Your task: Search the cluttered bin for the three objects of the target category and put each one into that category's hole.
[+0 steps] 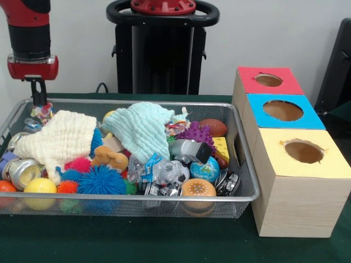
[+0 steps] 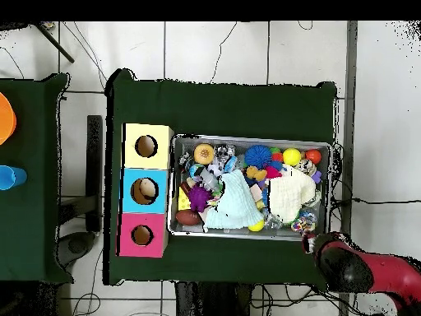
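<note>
I can't tell which category is wanted, so the wire bin [image 1: 137,102] itself is my target. It sits on the green counter [image 1: 164,241], heaped with balls, cans and toys. A cream cloth [image 1: 60,139] and a pale blue cloth [image 1: 143,129] cover part of the pile. In the front view the bin's long axis runs left to right, and its right end points at the red box [image 1: 249,82], blue box [image 1: 258,112] and yellow box [image 1: 323,164], each with a hole on top. The jaws hang over the bin's far left corner, just above a small colourful toy [image 1: 41,112], and I can't tell how wide they stand. I reckon every drop means travelling the bin's whole length to the boxes
</note>
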Robot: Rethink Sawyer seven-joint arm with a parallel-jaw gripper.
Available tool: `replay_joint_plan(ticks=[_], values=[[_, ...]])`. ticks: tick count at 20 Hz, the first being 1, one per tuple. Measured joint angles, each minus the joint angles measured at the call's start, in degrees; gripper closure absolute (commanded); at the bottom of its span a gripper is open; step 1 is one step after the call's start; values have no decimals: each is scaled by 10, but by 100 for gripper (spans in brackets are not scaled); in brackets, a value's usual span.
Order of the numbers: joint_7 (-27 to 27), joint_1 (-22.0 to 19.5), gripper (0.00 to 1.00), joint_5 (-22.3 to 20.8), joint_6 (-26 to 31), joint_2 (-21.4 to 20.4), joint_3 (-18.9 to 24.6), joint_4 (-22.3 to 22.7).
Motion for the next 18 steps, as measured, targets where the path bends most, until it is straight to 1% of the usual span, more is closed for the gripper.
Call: replay_joint_plan(ticks=[4,10,18], values=[[0,6,100,1,4,-18,0,0],[0,17,100,1,7,-35,0,0],[0,29,100,1,7,-37,0,0]])
